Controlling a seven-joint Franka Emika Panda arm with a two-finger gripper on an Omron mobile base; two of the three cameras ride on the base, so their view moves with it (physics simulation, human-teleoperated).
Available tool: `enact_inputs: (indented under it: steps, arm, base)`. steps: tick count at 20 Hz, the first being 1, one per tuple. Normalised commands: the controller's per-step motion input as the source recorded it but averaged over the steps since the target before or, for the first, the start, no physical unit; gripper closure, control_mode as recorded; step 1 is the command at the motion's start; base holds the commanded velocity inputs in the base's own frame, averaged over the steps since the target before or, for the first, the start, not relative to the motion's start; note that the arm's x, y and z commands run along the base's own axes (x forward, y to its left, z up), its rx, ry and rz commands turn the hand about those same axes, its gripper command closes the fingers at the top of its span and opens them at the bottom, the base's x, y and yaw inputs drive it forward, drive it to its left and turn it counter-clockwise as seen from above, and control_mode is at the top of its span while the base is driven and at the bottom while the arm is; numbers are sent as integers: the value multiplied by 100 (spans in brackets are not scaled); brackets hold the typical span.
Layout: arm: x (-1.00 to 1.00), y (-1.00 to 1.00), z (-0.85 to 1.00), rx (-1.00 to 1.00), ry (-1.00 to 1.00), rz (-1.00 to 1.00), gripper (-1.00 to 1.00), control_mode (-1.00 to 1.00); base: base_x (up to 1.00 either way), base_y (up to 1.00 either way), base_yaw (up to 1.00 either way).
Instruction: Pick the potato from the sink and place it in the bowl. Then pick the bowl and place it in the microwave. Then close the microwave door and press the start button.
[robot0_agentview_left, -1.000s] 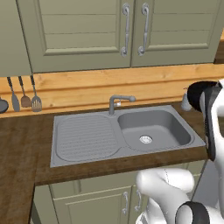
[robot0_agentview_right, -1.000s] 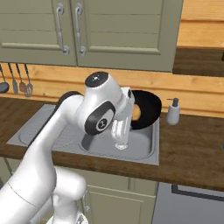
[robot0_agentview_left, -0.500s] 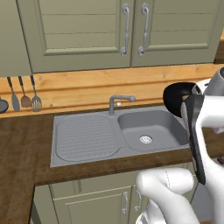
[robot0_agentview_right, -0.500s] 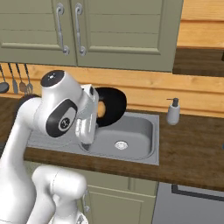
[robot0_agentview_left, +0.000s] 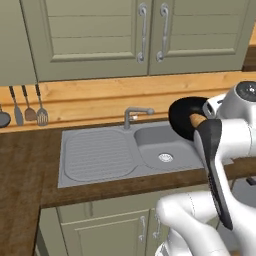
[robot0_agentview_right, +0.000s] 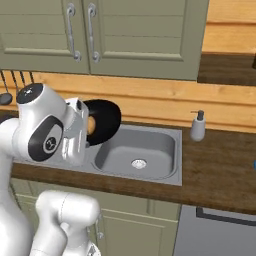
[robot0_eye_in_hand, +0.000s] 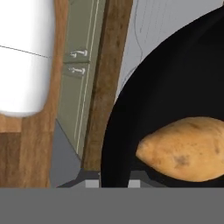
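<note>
Wood surface (robot0_agentview_left: 30, 165), sink (robot0_agentview_left: 100, 155) basin bare. Potato (robot0_eye_in_hand: 186, 148) sits in bowl (robot0_agentview_right: 102, 121), gripper (robot0_eye_in_hand: 114, 183) pinching bowl rim, carried tilted above sink. Left: microwave placement, door, start.

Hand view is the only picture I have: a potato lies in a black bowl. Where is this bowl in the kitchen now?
Observer: The bowl hangs in the air over the sink, carried at the end of the arm, and touches no counter.
Operator: Is it held level?
Observer: No. It stands almost on its edge, with its open side turned to the arm. The potato shows as an orange strip against the inside.
Operator: Does anything stand near it on the counter?
Observer: A soap dispenser stands on the counter beyond the sink's far side in the right base view, well apart from the bowl.
</note>
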Motion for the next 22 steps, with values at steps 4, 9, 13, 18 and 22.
enact_inputs:
  steps: [4, 9, 13, 18, 22]
  arm:
    - [0, 0, 0, 0, 0, 0, 100, 100]
    - [0, 0, 0, 0, 0, 0, 100, 100]
    - [0, 0, 0, 0, 0, 0, 100, 100]
    - [0, 0, 0, 0, 0, 0, 100, 100]
    - [0, 0, 0, 0, 0, 0, 100, 100]
  base:
    - [-70, -24, 0]
    - [-49, -53, -22]
    - [0, -35, -82]
    - [0, -14, -93]
    - [0, -26, -91]
